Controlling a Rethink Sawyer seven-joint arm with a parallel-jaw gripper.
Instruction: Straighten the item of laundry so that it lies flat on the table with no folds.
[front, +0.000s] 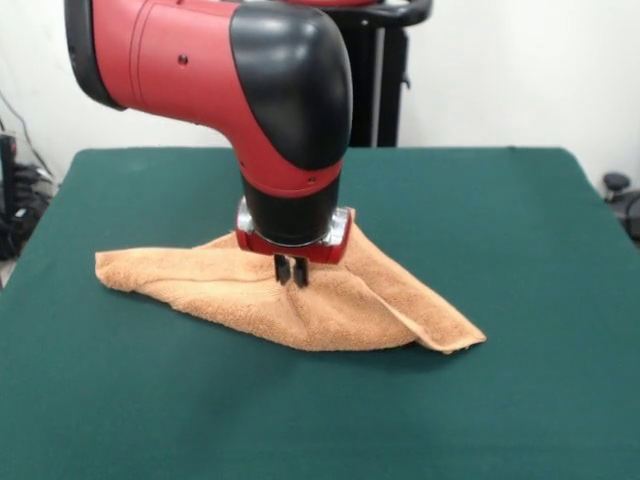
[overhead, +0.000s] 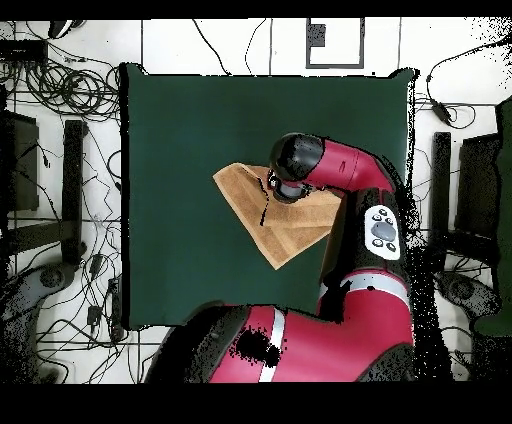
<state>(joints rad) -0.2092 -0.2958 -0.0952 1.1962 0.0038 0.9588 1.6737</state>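
- The table: in the front view the strip along its near edge is bare green cloth. I judge no hazard here unless a long drag carries the fabric toward this edge; a hem overhanging it could pull the rest down.
- The towel lies near the middle of the table, well clear of all four edges and corners. It is folded over itself into a rough triangle, with one corner trailing toward the near right corner and another toward the left edge. The nearest risk is that doubled flap: if I pull in line with the fold, I expect both layers to slide together and the crease to stay.
- The gripper stands on the towel's raised middle, its two fingers drawn close together with cloth bunched up at them. I read this as a pinch on the towel. How many layers are caught, I cannot tell. Catching both would lift the fold as one piece; catching one thin layer could let the terry slip out during the lift.
- The overhead view shows the arm covering part of the towel, so the hidden edge may hold a second fold.
- Far strip of the table: bare, and the safest direction for spreading.
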